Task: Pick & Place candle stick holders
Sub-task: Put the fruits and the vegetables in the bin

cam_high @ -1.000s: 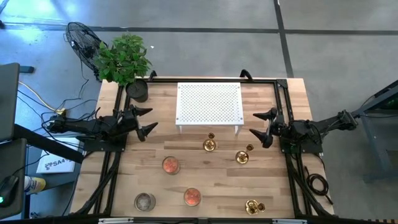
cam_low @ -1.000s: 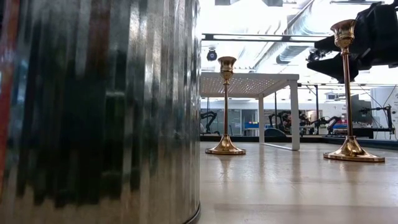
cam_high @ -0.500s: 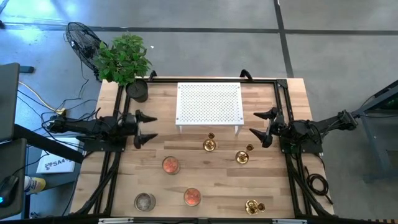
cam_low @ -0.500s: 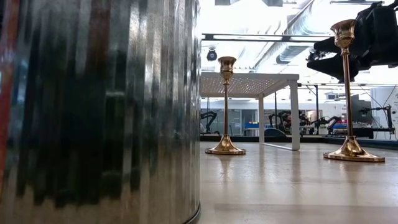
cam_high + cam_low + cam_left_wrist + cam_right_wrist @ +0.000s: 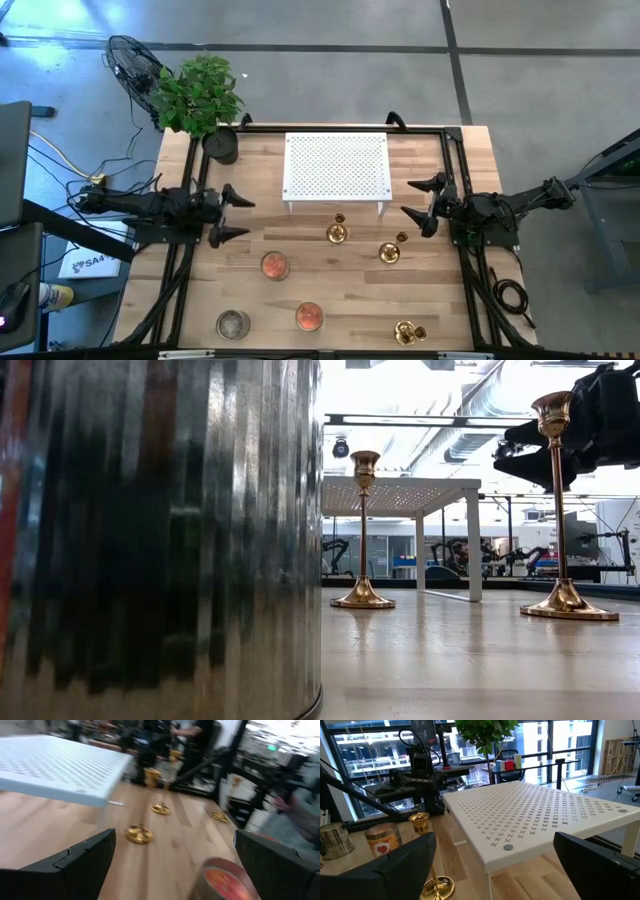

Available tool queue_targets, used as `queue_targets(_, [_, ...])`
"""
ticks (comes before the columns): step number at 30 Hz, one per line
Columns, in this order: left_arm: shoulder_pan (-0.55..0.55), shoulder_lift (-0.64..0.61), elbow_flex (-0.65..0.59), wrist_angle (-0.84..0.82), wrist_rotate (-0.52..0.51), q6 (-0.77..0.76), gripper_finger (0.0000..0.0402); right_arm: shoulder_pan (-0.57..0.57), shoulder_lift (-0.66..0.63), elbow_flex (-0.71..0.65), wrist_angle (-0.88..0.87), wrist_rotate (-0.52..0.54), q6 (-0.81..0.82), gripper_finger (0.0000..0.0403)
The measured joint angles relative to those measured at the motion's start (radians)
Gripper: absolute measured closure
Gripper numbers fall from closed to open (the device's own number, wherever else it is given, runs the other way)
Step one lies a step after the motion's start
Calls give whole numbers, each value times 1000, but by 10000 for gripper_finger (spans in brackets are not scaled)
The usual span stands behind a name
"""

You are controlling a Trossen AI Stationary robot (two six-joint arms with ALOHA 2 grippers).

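Three gold-brass candle stick holders stand upright on their round bases on the wooden table: one in front of the white shelf, one to its right, one at the near right edge. Two of them show in the low view. My left gripper is open and empty over the table's left side, well left of the holders. My right gripper is open and empty at the right, just far-right of the middle holder, and the holder in front of the shelf shows in its wrist view.
A white perforated shelf stands at the table's far middle. Two orange candle jars and a metal tin stand near the front left. A potted plant is at the far left corner.
My left gripper has swung toward the table's near edge and turned toward the holders, staying open. My right gripper and the holders have kept still.
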Motion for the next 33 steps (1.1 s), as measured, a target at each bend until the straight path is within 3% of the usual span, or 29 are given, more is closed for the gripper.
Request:
queue_targets(4, [0,7,0,-12,78,2,2,0,0,0,-1,1,0,4])
queue_targets(12, [0,27,0,-12,94,-95,2,0,0,0,-3,2,0,4])
queue_targets(24, [0,190,-6,35,114,-104,2,0,0,0,-5,2,0,4])
queue_targets(33, [-1,304,-7,98,195,-127,2,0,0,0,-5,2,0,4])
